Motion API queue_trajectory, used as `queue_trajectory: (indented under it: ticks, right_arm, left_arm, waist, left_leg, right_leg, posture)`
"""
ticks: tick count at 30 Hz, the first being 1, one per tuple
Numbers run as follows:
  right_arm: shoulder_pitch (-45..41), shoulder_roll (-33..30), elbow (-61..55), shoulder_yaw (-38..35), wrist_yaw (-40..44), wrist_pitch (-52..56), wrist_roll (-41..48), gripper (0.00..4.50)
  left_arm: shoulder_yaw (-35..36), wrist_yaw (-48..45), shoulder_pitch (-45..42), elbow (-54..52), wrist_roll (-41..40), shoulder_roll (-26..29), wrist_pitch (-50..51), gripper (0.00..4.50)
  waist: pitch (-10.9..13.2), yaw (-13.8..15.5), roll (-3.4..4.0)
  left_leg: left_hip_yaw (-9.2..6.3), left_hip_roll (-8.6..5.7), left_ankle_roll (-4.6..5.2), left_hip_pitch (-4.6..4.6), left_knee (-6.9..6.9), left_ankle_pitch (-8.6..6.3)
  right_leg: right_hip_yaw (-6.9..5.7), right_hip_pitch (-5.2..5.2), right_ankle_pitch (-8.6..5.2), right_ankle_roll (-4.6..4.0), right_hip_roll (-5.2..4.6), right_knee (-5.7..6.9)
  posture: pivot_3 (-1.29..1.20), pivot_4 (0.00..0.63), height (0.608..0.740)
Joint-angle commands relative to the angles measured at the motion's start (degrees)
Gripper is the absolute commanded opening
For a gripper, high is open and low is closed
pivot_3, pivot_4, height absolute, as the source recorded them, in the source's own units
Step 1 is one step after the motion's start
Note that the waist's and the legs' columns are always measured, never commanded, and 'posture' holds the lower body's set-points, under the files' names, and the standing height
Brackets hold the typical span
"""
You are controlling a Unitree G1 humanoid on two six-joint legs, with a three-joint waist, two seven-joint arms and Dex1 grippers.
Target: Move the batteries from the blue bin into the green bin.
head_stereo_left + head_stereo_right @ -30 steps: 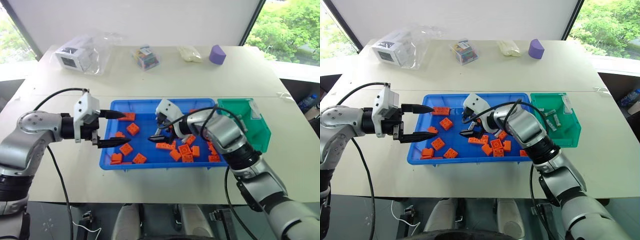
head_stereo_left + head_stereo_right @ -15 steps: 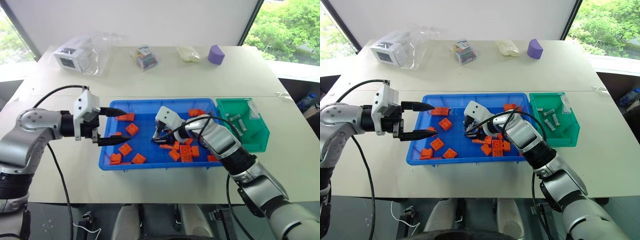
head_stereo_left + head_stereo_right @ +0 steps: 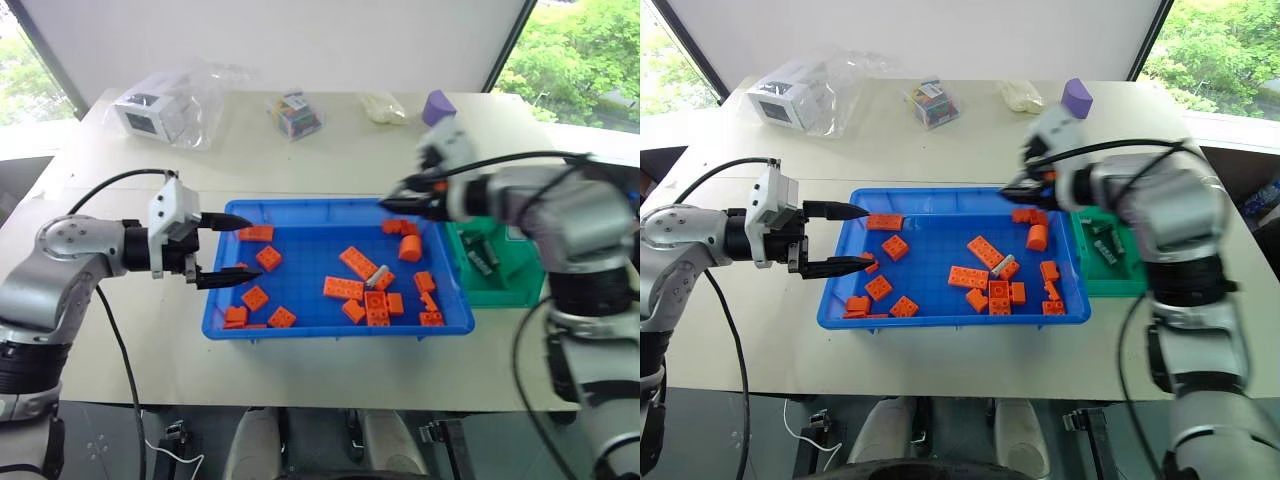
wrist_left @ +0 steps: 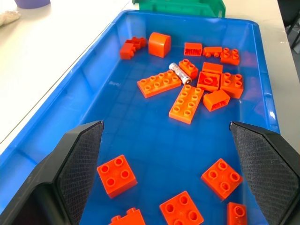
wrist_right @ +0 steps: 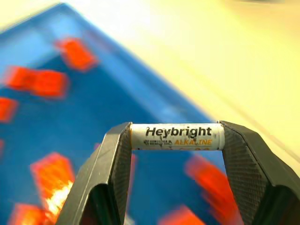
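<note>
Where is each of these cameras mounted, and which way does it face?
Head pair: look down over the table at the blue bin, green bin and both arms.
Left wrist: peers between the open left gripper at orange bricks and one loose battery.
Right wrist: shows the right gripper clamping a battery.
Shared: that blue bin.

One white battery (image 5: 176,136) sits clamped end-to-end in the right pincer (image 5: 176,140); another (image 4: 180,73) lies in the blue bin (image 3: 215,290); several (image 3: 480,255) rest in the green bin (image 3: 500,290).
</note>
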Motion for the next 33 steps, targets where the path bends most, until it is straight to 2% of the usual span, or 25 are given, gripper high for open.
queue_trajectory:
  ticks: [1,4,8,9,17,24,33]
  right_arm:
    - [4.69,-6.51,-0.39,-5.3,1.32,-0.62,0.68,2.2]
    - [9.62,-10.52,-0.1,-7.67,0.98,-2.04,0.36,2.2]
    - [11.09,-10.33,0.06,-8.3,-0.49,-2.54,0.95,4.26]
    - [11.08,-10.25,0.0,-8.09,-0.71,-2.93,0.95,4.49]
    - [3.35,-5.79,-4.75,0.5,1.03,-5.18,3.01,4.49]
    - [6.4,1.44,-12.3,12.27,-1.18,-3.29,2.62,4.49]
    - [7.71,7.6,-9.61,17.46,-6.33,-0.84,1.18,4.49]
  left_arm:
    - [-0.04,-0.89,-1.32,0.43,0.56,-0.3,-1.58,4.5]
    - [-0.99,-1.51,-2.4,1.6,1.17,-1.08,-2.26,4.5]
    - [-2.19,-2.13,-4.09,2.91,1.9,-2.29,-2.98,4.5]
    - [-2.35,-2.21,-4.36,3.07,2.05,-2.49,-3.06,4.5]
    - [-2.95,-2.78,-5.92,4.37,3.07,-3.58,-3.7,4.5]
    - [-1.71,-2.03,-4.37,2.62,2.79,-2.9,-3.24,4.5]
    - [0.56,-0.98,-1.73,-0.04,1.76,-1.37,-1.77,4.5]
  waist:
    - [0.0,-0.3,0.0]
    - [0.01,-0.59,0.01]
    - [0.01,-0.89,0.01]
    - [0.01,-0.83,0.01]
    - [0.03,-0.6,0.04]
    - [0.02,-0.31,0.01]
    - [0.02,-0.34,0.01]
  left_leg:
    - [0.01,0.0,0.0,0.0,-0.01,0.0]
    - [-0.01,0.02,0.01,0.04,-0.02,0.0]
    - [-0.01,0.08,0.01,0.18,-0.01,0.01]
    - [-0.03,0.09,0.01,0.18,-0.01,0.01]
    - [-0.04,0.1,0.02,0.1,-0.01,0.0]
    - [-0.05,0.09,0.02,0.06,0.02,0.01]
    - [-0.05,0.07,0.01,0.04,0.07,0.01]
  right_leg:
    - [0.01,0.0,0.0,0.0,0.0,0.0]
    - [0.03,-0.02,0.0,0.01,0.06,0.06]
    - [0.12,-0.01,0.03,-0.02,0.19,0.15]
    - [0.12,-0.01,0.03,-0.03,0.23,0.15]
    - [0.14,-0.06,0.03,-0.02,0.23,0.13]
    - [0.11,-0.04,0.03,-0.02,0.18,0.12]
    - [0.08,-0.04,0.03,-0.02,0.16,0.13]
  posture:
    - [0.0,0.15,0.734]
    - [0.0,0.15,0.734]
    - [0.0,0.15,0.734]
    - [0.0,0.15,0.734]
    - [0.0,0.15,0.734]
    - [0.0,0.15,0.734]
    - [0.0,0.15,0.734]
